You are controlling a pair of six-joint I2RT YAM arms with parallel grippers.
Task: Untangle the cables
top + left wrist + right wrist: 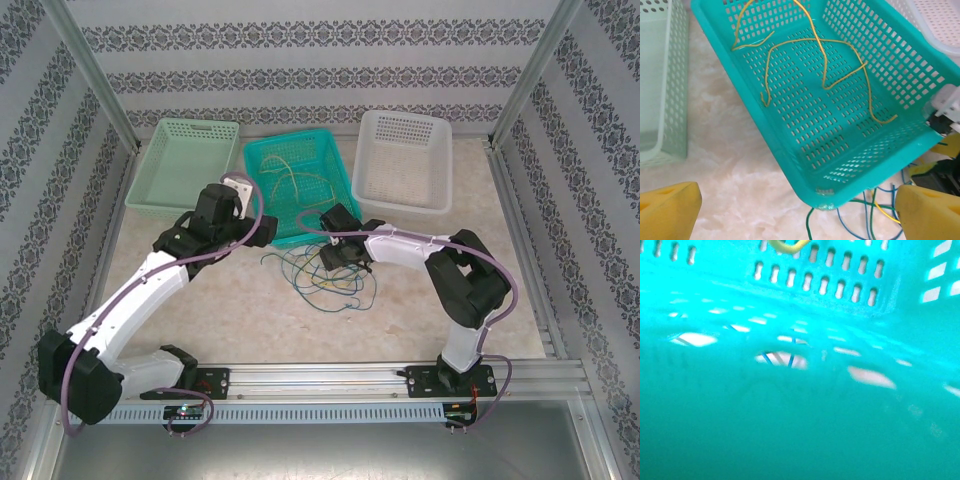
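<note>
Cables (325,278): thin, limp, probably light and springy. Blue-green tangle lay on desk (270,325) just before teal basket (900,75); yellow strands inside. Best taken by a loose outer loop. Left tool (797,215) gaped empty; right tool (345,255) at tangle, state untellable.

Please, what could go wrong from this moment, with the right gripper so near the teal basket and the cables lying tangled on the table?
1. The right gripper is very close to the teal basket, at its near wall. If it closes there, it might pinch or shove the basket rather than a cable.
2. The tangle on the table is interlaced, and the left gripper, open, holds nothing down. Pulling one cable would likely drag the whole bunch.
</note>
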